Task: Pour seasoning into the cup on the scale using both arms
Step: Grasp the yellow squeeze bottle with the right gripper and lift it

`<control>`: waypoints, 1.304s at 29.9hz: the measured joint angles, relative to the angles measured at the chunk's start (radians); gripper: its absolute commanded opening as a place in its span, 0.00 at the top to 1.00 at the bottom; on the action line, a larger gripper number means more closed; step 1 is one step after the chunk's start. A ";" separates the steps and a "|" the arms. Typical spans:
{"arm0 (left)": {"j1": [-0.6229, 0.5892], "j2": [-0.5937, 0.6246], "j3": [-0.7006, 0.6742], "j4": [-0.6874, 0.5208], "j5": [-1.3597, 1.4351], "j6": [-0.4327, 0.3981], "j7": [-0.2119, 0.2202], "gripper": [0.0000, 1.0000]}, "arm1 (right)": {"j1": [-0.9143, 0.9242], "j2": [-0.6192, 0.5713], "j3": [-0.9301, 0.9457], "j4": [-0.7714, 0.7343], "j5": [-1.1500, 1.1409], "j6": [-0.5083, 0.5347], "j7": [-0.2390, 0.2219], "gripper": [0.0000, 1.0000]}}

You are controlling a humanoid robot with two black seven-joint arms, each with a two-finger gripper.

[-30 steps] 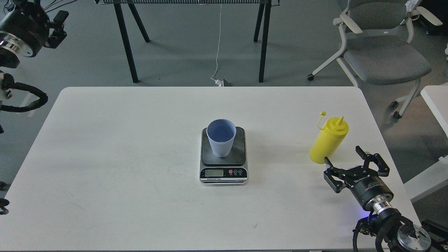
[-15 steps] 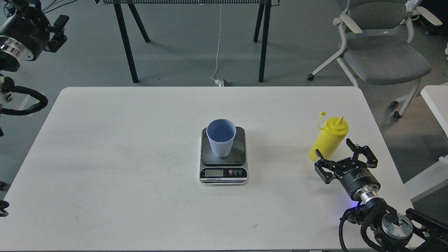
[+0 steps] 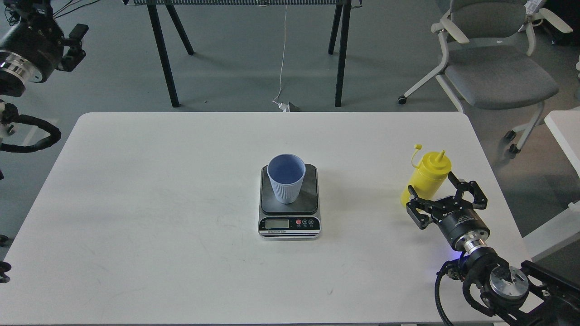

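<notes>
Standing upright at the right of the white surface [image 3: 181, 190], the yellow squeeze bottle [image 3: 427, 179] has the right claw [image 3: 446, 199] spread wide around its middle, one finger on each side. The light blue ribbed cup [image 3: 286, 178] sits on the digital kitchen scale [image 3: 290, 202] at the centre. In the upper left corner the left claw [image 3: 72, 43] hangs off the surface; I cannot tell its spread.

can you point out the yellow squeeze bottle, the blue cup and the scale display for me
yellow squeeze bottle [image 3: 428, 174], head view, on its upper body below the nozzle
blue cup [image 3: 284, 190], head view, on its ribbed outer wall
scale display [image 3: 277, 223], head view, on the LCD window at the scale's front
</notes>
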 measured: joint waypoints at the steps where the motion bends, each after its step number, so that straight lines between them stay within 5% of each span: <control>1: 0.000 0.000 0.000 0.000 0.000 0.000 0.000 0.00 | 0.006 0.002 0.000 -0.006 0.000 0.000 0.000 0.01; 15: 0.002 -0.003 0.000 0.000 0.000 0.000 0.000 0.00 | 0.065 0.083 -0.001 -0.128 -0.002 0.000 -0.034 0.04; 17: 0.002 -0.003 0.000 0.000 0.000 0.000 0.000 0.00 | 0.068 0.093 -0.001 -0.140 -0.003 0.000 -0.043 0.14; 23: 0.003 0.000 0.000 0.000 0.000 0.000 0.000 0.00 | 0.067 0.100 -0.001 -0.143 -0.037 0.000 -0.056 0.81; 29: 0.012 -0.001 -0.001 0.000 0.000 0.000 0.000 0.00 | 0.057 0.099 0.000 -0.118 -0.047 0.000 -0.055 0.93; 39: 0.021 -0.003 -0.002 0.000 -0.002 0.000 0.000 0.00 | 0.136 -0.034 0.032 0.023 -0.060 0.000 -0.049 0.94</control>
